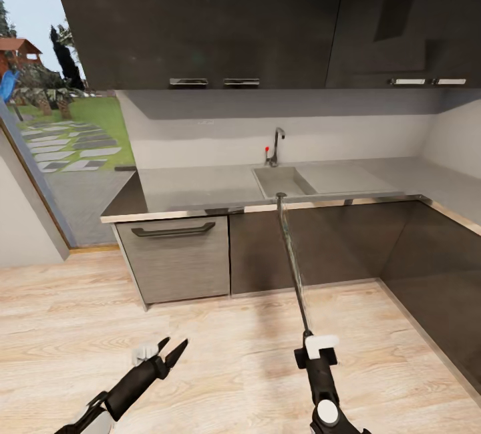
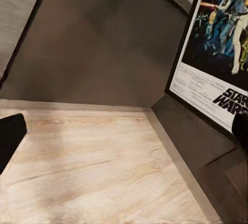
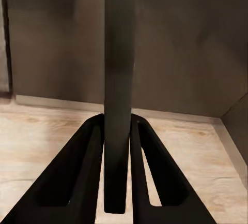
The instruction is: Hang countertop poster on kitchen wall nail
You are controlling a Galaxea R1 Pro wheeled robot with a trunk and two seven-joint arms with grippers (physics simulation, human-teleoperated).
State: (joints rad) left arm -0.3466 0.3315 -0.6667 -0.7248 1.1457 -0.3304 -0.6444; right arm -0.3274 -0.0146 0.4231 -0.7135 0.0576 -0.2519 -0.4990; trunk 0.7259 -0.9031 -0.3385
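Observation:
My right gripper [image 1: 314,346] is shut on the bottom edge of the poster [image 1: 292,267], which stands upright and edge-on, a thin dark line rising in front of the cabinets. In the right wrist view the black frame edge [image 3: 120,53] is clamped between both fingers [image 3: 82,167]. The left wrist view shows the poster's face [image 2: 217,53], with blue art and the "STAR WARS" logo. Low over the floor, my left gripper [image 1: 172,346] is open and empty. The kitchen countertop [image 1: 194,187] lies ahead with a sink [image 1: 280,180] and a tap [image 1: 275,147]. Wall nails are too small to make out.
Dark wall cabinets [image 1: 200,20] hang above the counter, and dark base cabinets [image 1: 321,240] run below it and along the right side. A grey drawer front [image 1: 175,257] sits at the left. A glass door [image 1: 60,147] opens on the garden. Wood floor [image 1: 220,354] lies between me and the counter.

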